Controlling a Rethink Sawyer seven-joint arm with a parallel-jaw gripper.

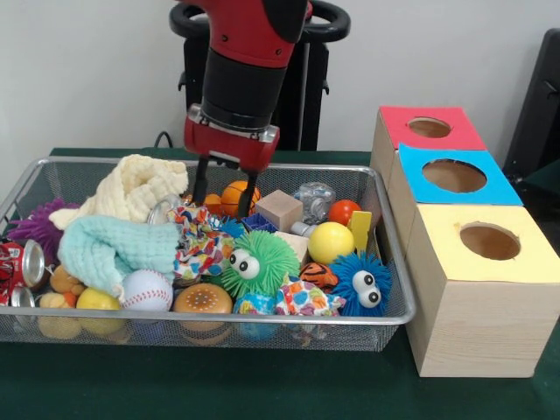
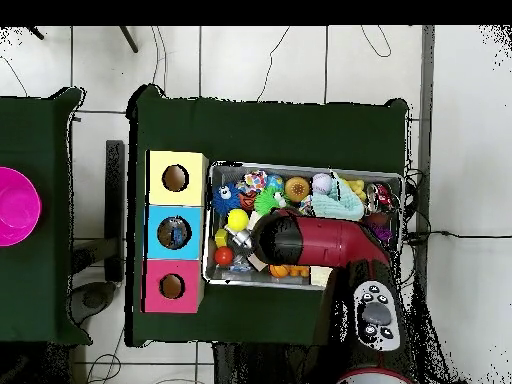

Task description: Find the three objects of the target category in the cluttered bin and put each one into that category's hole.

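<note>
Green cloth covers the table (image 1: 52, 394), which stands before a pale wall, and everything on it is laid out so the arm can reach from the far side. Largest is the cluttered bin (image 1: 389, 317), a shallow wire-mesh basket heaped with toys, cloths and cans, so that many things lie half buried and must be searched for. Beside it, touching one another in a row, stand three pale wooden boxes with yellow, blue and red tops; the hole (image 1: 429, 128) in the red-topped one is farthest from the front camera, nearest the robot's side. The red and black arm (image 1: 249, 52) comes down over the far middle of the bin, probably to pick from that back row. Its gripper (image 1: 224, 191) hangs with two dark fingers set wide apart and pointing down, holding nothing that I can see, just in front of an orange basketball toy (image 1: 234, 196). Near it lie a wooden cube (image 1: 279, 209), a yellow ball (image 1: 331, 242) and a small red ball (image 1: 343, 211). Nearer the front sit a green fuzzy toy with eyes (image 1: 256, 262), a blue one (image 1: 360, 282) and a baseball (image 1: 146, 290).
</note>
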